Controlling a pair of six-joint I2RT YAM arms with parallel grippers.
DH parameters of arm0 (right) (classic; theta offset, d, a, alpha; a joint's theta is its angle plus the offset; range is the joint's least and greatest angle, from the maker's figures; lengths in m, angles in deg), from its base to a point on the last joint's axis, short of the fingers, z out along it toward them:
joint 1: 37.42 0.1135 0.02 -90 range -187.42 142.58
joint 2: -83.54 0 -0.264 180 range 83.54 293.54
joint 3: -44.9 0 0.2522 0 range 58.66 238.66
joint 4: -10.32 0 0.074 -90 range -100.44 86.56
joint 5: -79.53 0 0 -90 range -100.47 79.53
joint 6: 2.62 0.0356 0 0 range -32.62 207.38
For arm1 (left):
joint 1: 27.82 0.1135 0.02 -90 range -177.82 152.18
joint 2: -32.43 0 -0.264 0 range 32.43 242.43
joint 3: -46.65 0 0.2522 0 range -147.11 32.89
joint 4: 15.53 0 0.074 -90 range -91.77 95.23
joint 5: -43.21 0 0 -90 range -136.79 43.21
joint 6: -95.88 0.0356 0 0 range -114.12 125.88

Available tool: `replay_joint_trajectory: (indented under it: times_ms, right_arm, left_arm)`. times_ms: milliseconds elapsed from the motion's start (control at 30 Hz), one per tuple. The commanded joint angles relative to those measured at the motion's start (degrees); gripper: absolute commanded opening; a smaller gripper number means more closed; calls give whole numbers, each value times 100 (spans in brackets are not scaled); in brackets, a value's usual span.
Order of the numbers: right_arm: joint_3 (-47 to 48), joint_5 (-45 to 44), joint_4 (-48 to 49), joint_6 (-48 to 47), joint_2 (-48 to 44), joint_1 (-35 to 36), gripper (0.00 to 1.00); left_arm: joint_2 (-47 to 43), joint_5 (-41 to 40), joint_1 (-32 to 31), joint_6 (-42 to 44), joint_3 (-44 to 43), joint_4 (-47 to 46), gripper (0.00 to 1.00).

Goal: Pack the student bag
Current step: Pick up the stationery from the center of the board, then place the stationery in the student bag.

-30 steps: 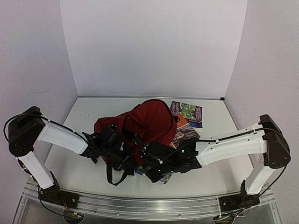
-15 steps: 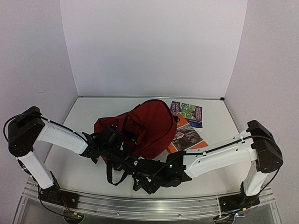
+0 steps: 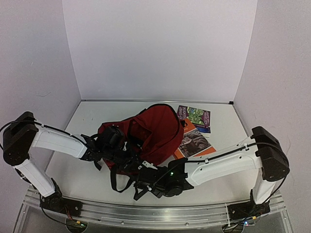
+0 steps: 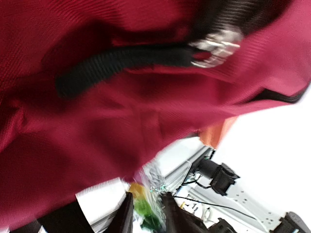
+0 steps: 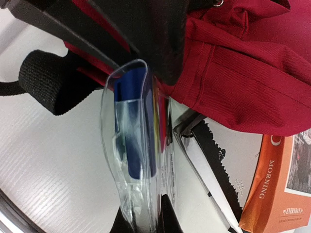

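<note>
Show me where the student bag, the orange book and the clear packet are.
student bag (image 3: 158, 127): top view, on its red fabric body.
orange book (image 5: 272, 194): right wrist view, on its orange cover.
clear packet (image 5: 135, 138): right wrist view, on its middle, over the blue item inside.

This looks like a robotics lab test cell. A white counter (image 3: 92, 126) is boxed in on three sides by plain pale panels: a back wall (image 3: 155, 48), a left wall (image 3: 34, 58) and a right wall (image 3: 282, 58), all evenly lit. An aluminium rail (image 3: 155, 216) runs along the near edge, and the white-and-black left arm (image 3: 56, 141) and right arm (image 3: 228, 162) are bolted to it on black bases. Thin loose cables (image 3: 68, 221) trail over the rail beside the bases, and the left wrist view catches its drilled metal.
</note>
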Motion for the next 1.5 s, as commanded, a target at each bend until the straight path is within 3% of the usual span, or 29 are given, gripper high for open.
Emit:
replay_joint_trajectory:
  times_ms: [0, 67, 200, 367, 500, 633, 867, 1167, 1367, 1467]
  right_arm:
    - [-54, 367, -91, 308, -595, -127, 0]
    - [-122, 596, -156, 325, -957, -228, 0]
    - [-197, 1197, -214, 295, -1708, -707, 0]
    - [-62, 2137, -71, 130, -2282, -1638, 0]
    - [193, 2831, 274, 145, -2351, -2264, 0]
    - [465, 3454, 749, 292, -2090, -2762, 0]
    - [1075, 4035, 1290, 678, -1396, -3139, 0]
    - [1385, 4542, 1446, 1033, -618, -3295, 0]
    - [1525, 4662, 1596, 1254, -324, -3345, 0]
    - [1653, 4645, 1635, 1350, -108, -3368, 0]
  left_arm:
    - [-828, -277, 270, 570, -241, 961, 28]
    - [-1225, -487, 492, 989, -407, 1605, 31]
    - [-1780, -639, 1088, 1818, -850, 2816, 48]
    - [-1399, -1230, 1361, 2834, -1871, 4182, 70]
    - [-978, -1699, 1362, 3184, -2386, 4390, 82]
    - [-610, -1999, 1362, 3445, -2813, 4412, 87]
    - [-119, -2654, 1333, 3586, -3170, 4715, 82]
    - [160, -2407, 1327, 3572, -3054, 3947, 79]
    - [413, -2204, 1327, 3596, -3098, 3657, 57]
    - [466, -2161, 1327, 3611, -3088, 3555, 53]
